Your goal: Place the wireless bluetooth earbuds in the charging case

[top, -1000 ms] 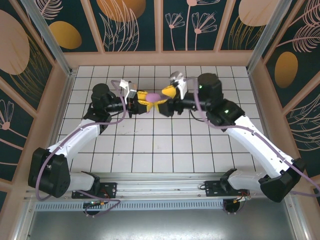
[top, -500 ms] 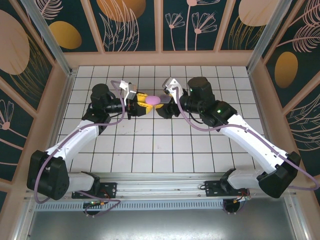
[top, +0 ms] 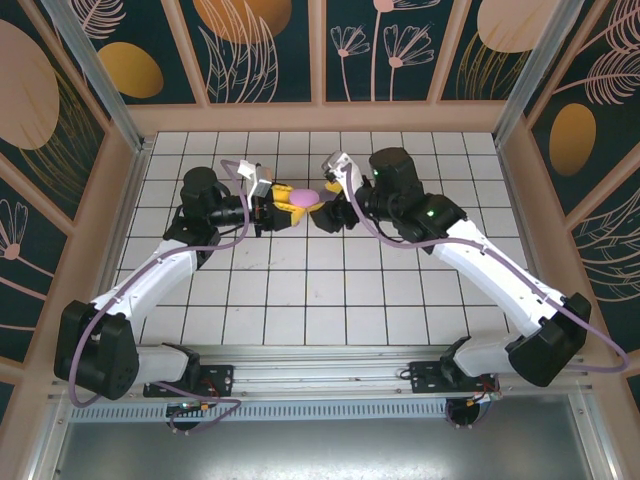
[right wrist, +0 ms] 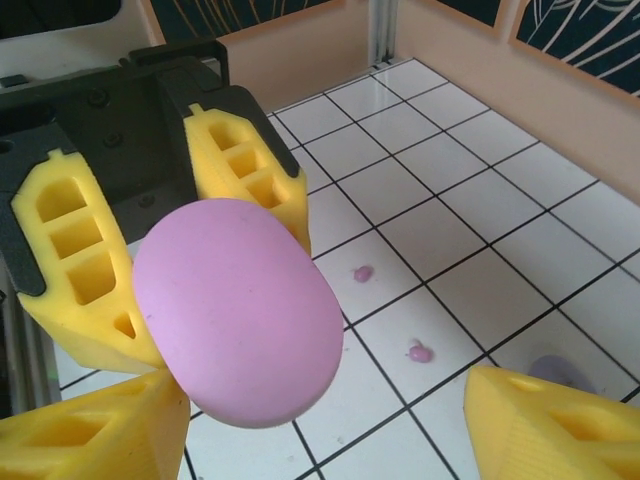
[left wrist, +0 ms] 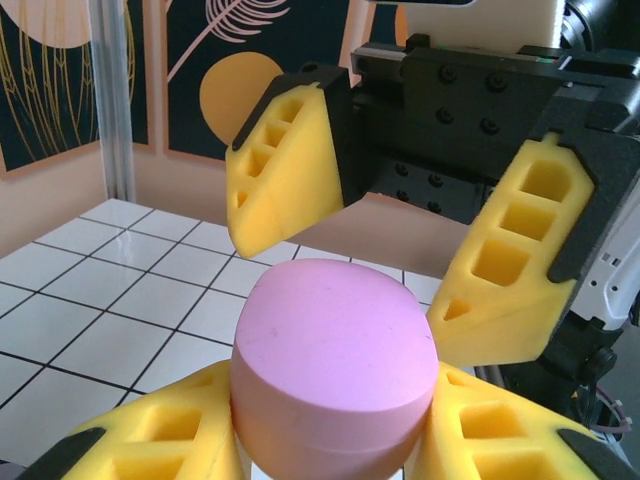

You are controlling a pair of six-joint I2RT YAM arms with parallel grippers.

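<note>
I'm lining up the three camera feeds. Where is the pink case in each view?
Top external: the pink case is in the upper middle of the picture.
Left wrist: the case is at bottom centre, close up.
Right wrist: the case is left of centre.
Shared landmark: the yellow fingers of the left gripper, clamped on it.

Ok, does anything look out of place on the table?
Two pink earbuds lie loose on the tiles, apart from each other, while the left gripper holds the closed pink case up in the air.
</note>
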